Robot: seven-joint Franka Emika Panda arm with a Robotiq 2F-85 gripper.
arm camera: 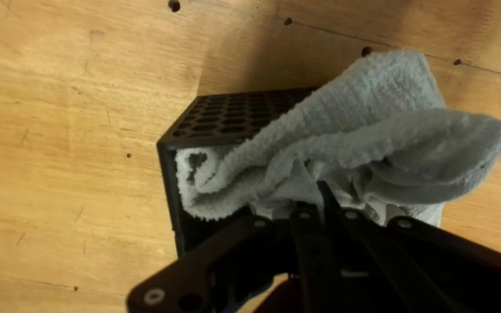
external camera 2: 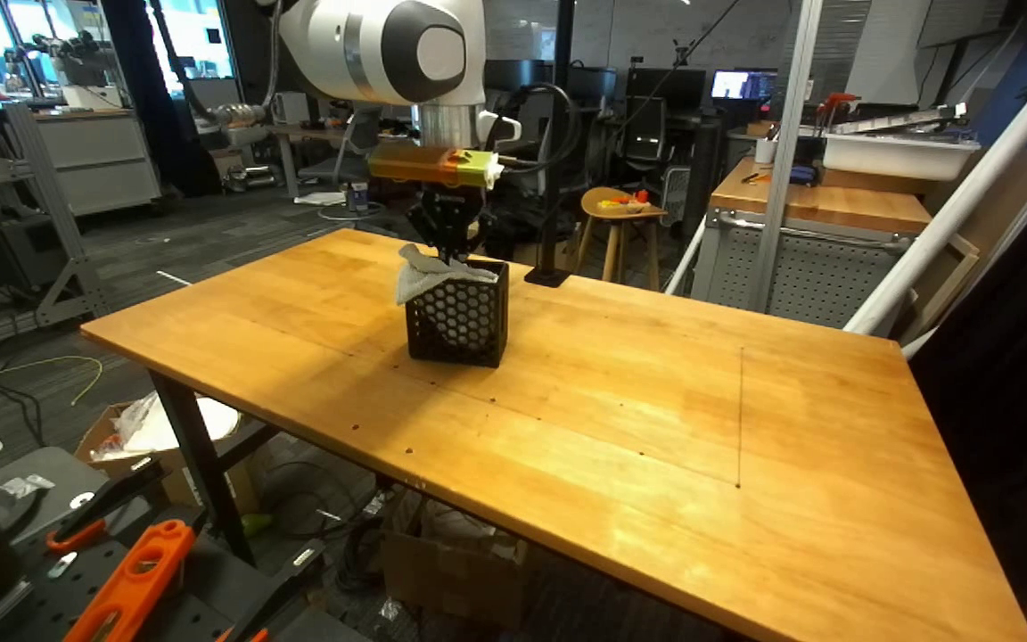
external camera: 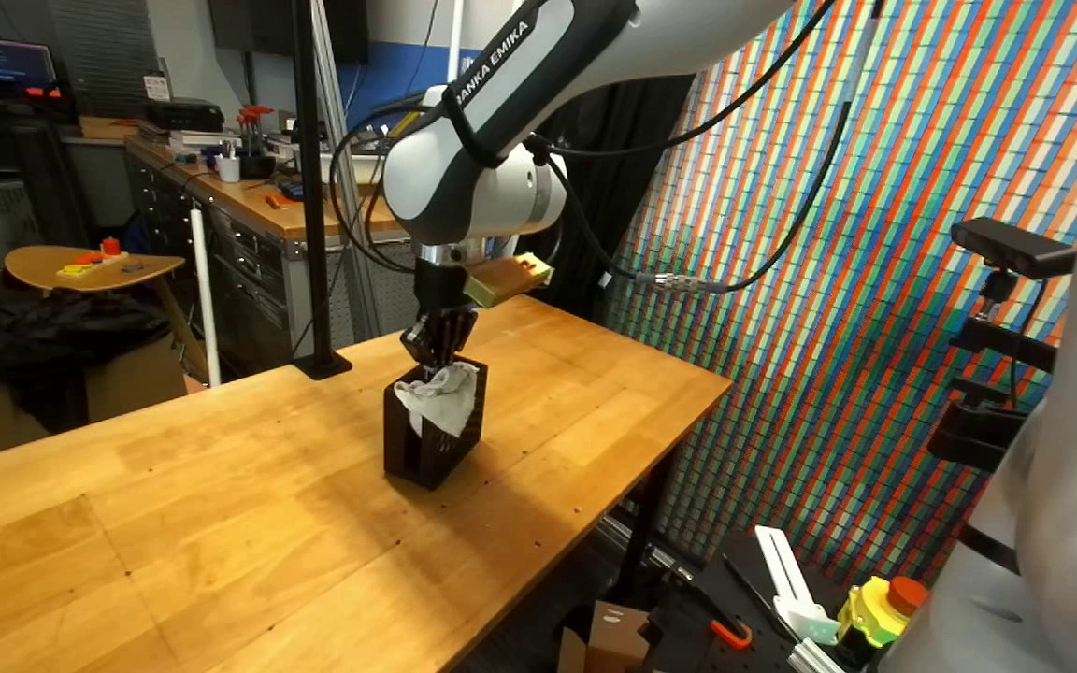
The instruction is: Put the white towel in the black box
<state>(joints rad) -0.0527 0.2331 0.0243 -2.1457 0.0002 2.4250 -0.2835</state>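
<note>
The black box [external camera: 450, 456] stands upright on the wooden table; its honeycomb side shows in an exterior view [external camera 2: 460, 325] and in the wrist view [arm camera: 233, 117]. The white towel [external camera: 450, 397] is bunched at the box's open top. Part of it lies inside, and part drapes over the rim, as an exterior view [external camera 2: 424, 275] also shows. In the wrist view the towel [arm camera: 355, 130] hangs out past the right end of the box. My gripper [arm camera: 320, 202] points down over the box, its fingers close together with towel between them. The fingertips are partly hidden by folds.
The wooden table [external camera 2: 620, 499] carries the box. A black post with a flat base [external camera: 322, 365] stands at the table's edge near the box. A workbench [external camera: 263, 210] and a small stool [external camera 2: 625, 205] stand beyond the table.
</note>
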